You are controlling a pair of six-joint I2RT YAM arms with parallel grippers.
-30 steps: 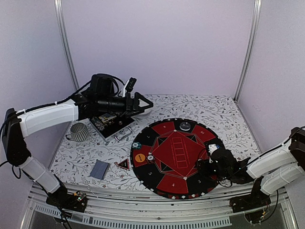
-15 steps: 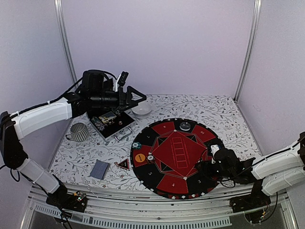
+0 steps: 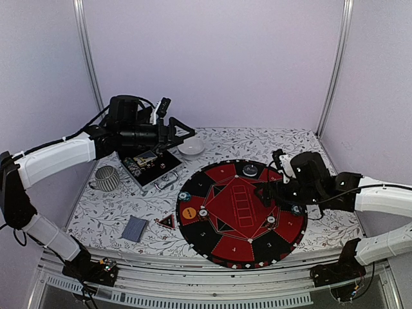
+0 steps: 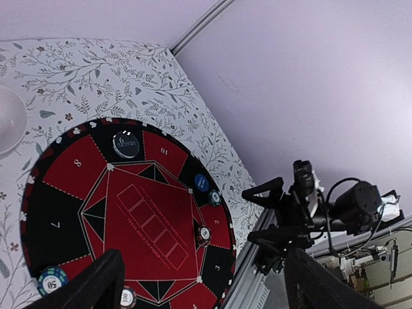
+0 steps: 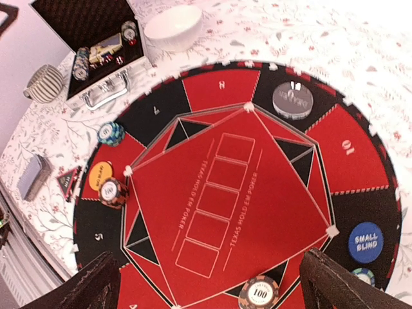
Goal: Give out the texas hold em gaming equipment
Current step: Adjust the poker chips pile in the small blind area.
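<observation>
Though low at lower right a second ago, right gripper now higher, spread, chip on mat below; left gripper spread.

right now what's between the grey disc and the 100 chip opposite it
From grey disc to 100 chip runs mostly the bare red centre of the mat, in right wrist view.

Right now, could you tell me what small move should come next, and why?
Probably tip the left gripper down toward the case: it hangs open and empty near it, chips lie inside, and the right gripper, also open, is farther off over the mat.
</observation>
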